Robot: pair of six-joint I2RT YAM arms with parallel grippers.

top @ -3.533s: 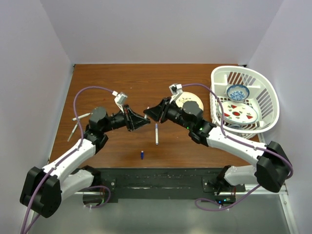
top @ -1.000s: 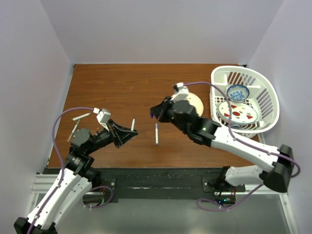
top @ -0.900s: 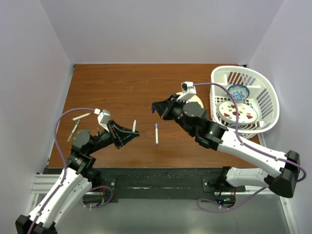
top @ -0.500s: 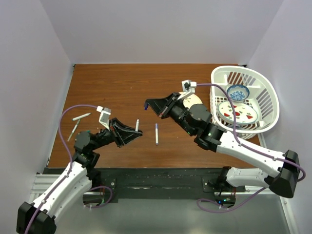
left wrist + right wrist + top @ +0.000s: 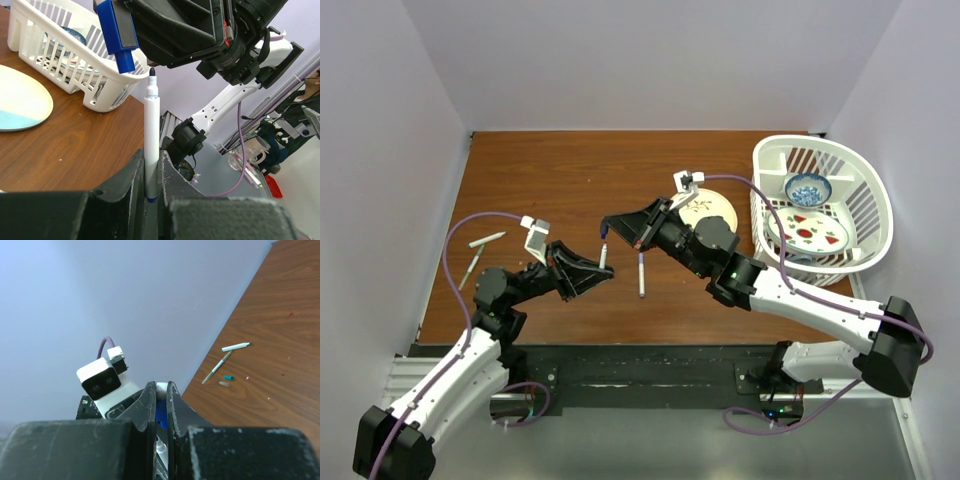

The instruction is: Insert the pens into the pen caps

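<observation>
**A:** Starting at the left, what's where?

**B:** Two spare pens [image 5: 480,252] lie on the table [image 5: 550,175] by the left wall, with the green cap [image 5: 228,377] just beside them. Next comes the left gripper [image 5: 151,156], clamped on the lower shaft of the uncapped pen [image 5: 151,125], which it holds up off the wood. Right of that, the right gripper [image 5: 160,386] pinches the blue cap [image 5: 116,31] between closed fingers, also in the air.

**A:** Which way does the pen point?

**B:** Its long axis stands upright, across the left fingers. The dark tip leads, up toward the cap. From above it looks foreshortened, tip to the far side.

**A:** And the cap?

**B:** Its open mouth faces down toward the tip, but in the left wrist view it sits off to the left of it and a little tilted. The two are close and not touching.

**A:** So how would you finish it cleanly?

**B:** I'd get the two axes onto one line first: slide the cap sideways over the tip and take out the tilt. Then push straight along the shaft, slowly. The pen is thin and held low, so a skewed push could lever it in the fingers.
</observation>
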